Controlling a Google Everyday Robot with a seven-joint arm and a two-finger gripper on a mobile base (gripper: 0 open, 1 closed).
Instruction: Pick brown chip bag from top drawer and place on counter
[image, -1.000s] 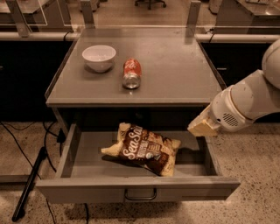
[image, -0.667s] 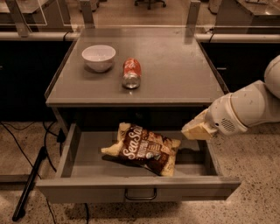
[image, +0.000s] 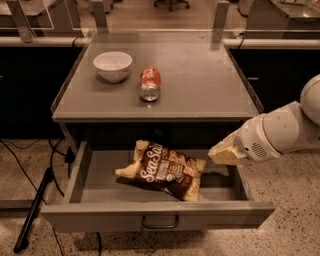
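Observation:
The brown chip bag (image: 162, 170) lies flat in the open top drawer (image: 100, 217), near its middle, with the white "Sea Salt" lettering facing up. My gripper (image: 221, 153) hangs over the right side of the drawer, just right of the bag's right end and a little above it. It holds nothing that I can see. The white arm (image: 280, 135) reaches in from the right edge. The counter (image: 200, 85) is the grey cabinet top above the drawer.
A white bowl (image: 113, 65) and a red soda can (image: 150, 83) lying on its side sit on the left half of the counter. Black cables and a dark pole (image: 35, 210) lie on the floor at the left.
My gripper has moved a little left and down, closer to the right end of the chip bag. The bag, bowl and can have not moved.

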